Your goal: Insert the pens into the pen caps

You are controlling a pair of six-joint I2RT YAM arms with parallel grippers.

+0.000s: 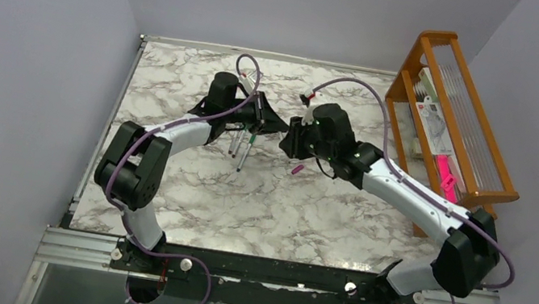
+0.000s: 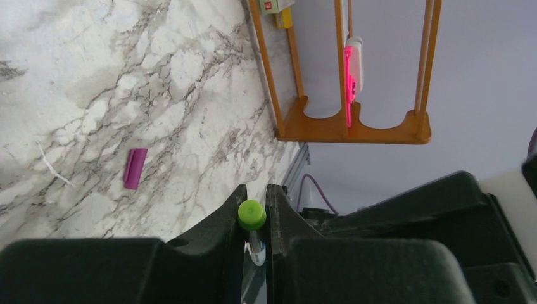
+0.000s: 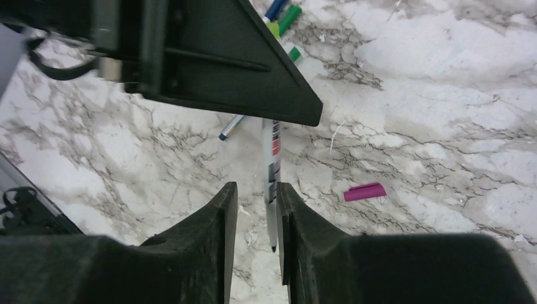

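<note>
One pen (image 2: 252, 215) is up off the table. It has a round green end. The left gripper (image 2: 255, 195) is squeezed tight on it, with one black finger on each side, just under the green end.

In the right wrist view, the pen's white body has red print on it. It comes out from under the left gripper and runs down between the two fingers of the right gripper (image 3: 257, 189). Those fingers stand a little apart. One is right against the pen and the other has a gap beside it, so they are not pinching. The pen's dark tip sits low between them.

The magenta cap (image 1: 297, 169) lies flat on the marble table (image 1: 240, 213), all by itself. Nothing touches it. The held pen is near the magenta cap but apart from it.

Seen from the top, the two grippers meet just behind the magenta cap and a bit to its left. The loose pens (image 1: 241, 146) lie on the table to the left of the magenta cap, close together under the left gripper. Some have blue ends and some have green ends.

The wooden rack (image 1: 452, 115) stands well to the right of the magenta cap, at the table's edge. A bright pink thing (image 2: 348, 69) stands inside it.
</note>
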